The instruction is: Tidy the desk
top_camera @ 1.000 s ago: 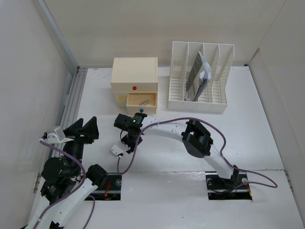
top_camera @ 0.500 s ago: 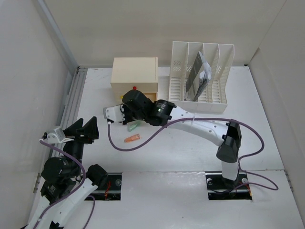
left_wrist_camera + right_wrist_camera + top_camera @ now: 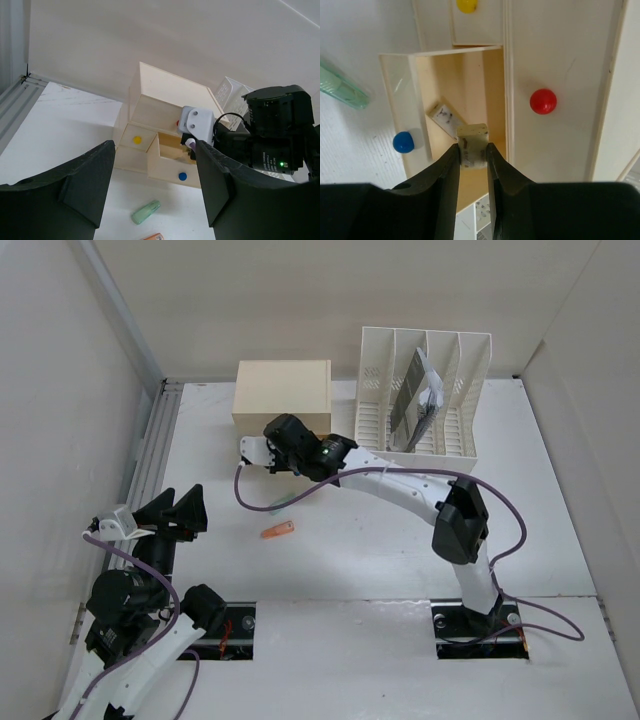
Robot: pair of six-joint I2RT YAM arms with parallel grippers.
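Note:
The desk (image 3: 400, 540) is a white tabletop with a ribbed rail (image 3: 150, 455) on its left. The cream three-drawer box (image 3: 283, 390) stands at the back, and its blue-knob drawer (image 3: 403, 142) is open. My right gripper (image 3: 472, 152) is shut on a small cream eraser block (image 3: 473, 145) and holds it over the open drawer, where a similar block (image 3: 443, 116) lies. In the top view the right gripper (image 3: 283, 455) is at the box front. My left gripper (image 3: 175, 512) is open and empty near the rail. In its own view (image 3: 155, 195) it faces the drawer box (image 3: 165, 110).
A pale green tube (image 3: 146, 211) and an orange piece (image 3: 278, 531) lie on the desk in front of the drawers. A white slotted file rack (image 3: 420, 400) with papers stands at the back right. White panels wall the sides.
My right arm has swung from low over the front of the desk up to the drawer box, carrying the block. The green tube and orange piece now show. The left arm has not moved.

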